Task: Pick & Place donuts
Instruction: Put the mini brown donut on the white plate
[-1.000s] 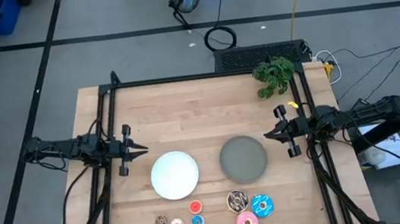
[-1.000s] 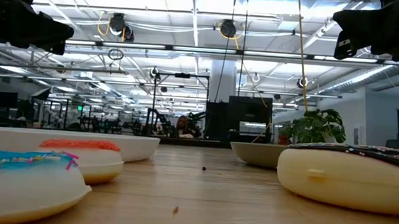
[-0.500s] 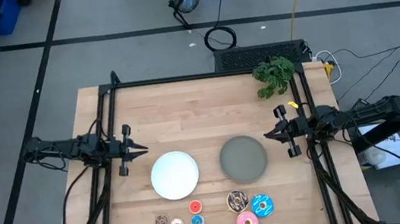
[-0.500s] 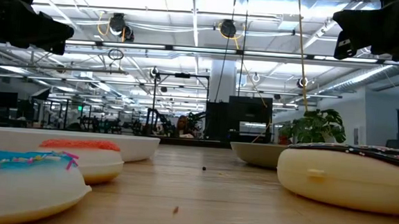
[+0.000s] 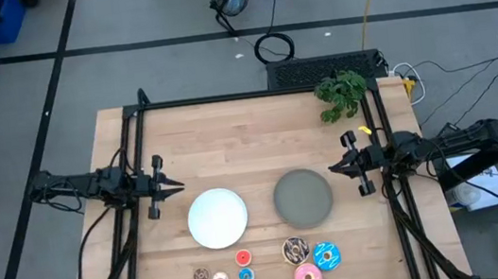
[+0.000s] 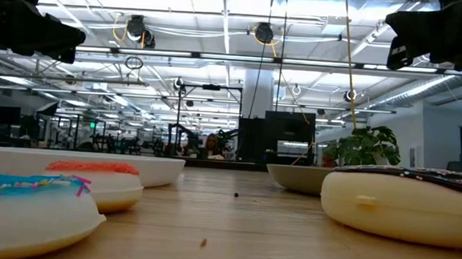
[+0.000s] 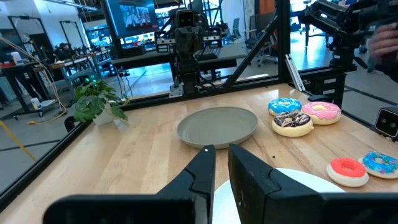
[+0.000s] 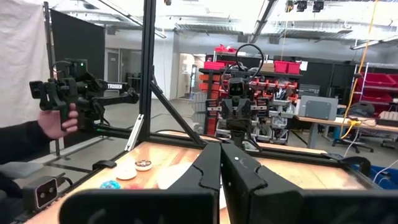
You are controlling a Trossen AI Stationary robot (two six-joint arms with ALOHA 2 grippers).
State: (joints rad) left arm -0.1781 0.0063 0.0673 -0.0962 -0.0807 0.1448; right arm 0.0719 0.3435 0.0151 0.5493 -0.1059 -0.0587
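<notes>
While both jaws are seen nearly closed and empty, the donuts [image 5: 292,260] are judged light, rigid, best gripped across the ring

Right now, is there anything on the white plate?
Empty. From above, the white plate shows a bare face; all the donuts sit on the table nearer the front edge, none on it.

White plate [image 7: 292,180] mostly hidden behind left claw [image 7: 222,163].
</notes>
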